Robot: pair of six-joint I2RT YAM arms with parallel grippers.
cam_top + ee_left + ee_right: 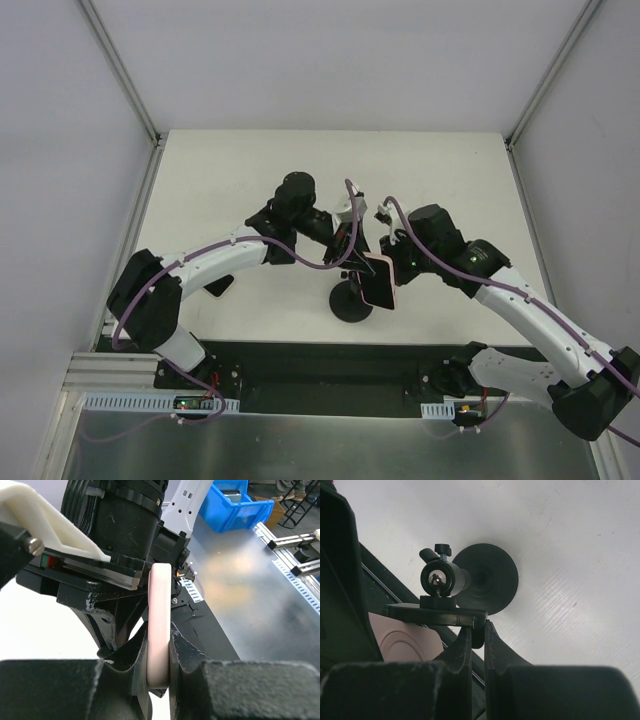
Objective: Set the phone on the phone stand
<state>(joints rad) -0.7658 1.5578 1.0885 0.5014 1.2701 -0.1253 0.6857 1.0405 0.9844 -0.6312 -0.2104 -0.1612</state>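
The phone [381, 281] has a pink case and hangs tilted over the table's near middle. My left gripper [346, 243] is shut on it; in the left wrist view its thin pink edge [160, 615] stands upright between my fingers, the gripper [159, 677] pinching both faces. The black phone stand [351, 303] has a round base on the table. In the right wrist view I see its base [487, 577], ball joint [439, 578] and flat cradle [432, 614]. My right gripper [478, 632] is shut on the cradle's end tab. The phone's back [405, 644] shows just beside the cradle.
The white table [240, 170] is walled by white panels on three sides. A black strip [320, 365] with both arm bases runs along the near edge. In the left wrist view the right arm's wrist [120, 525] looms close over the phone, and a blue bin [235, 505] stands off the table.
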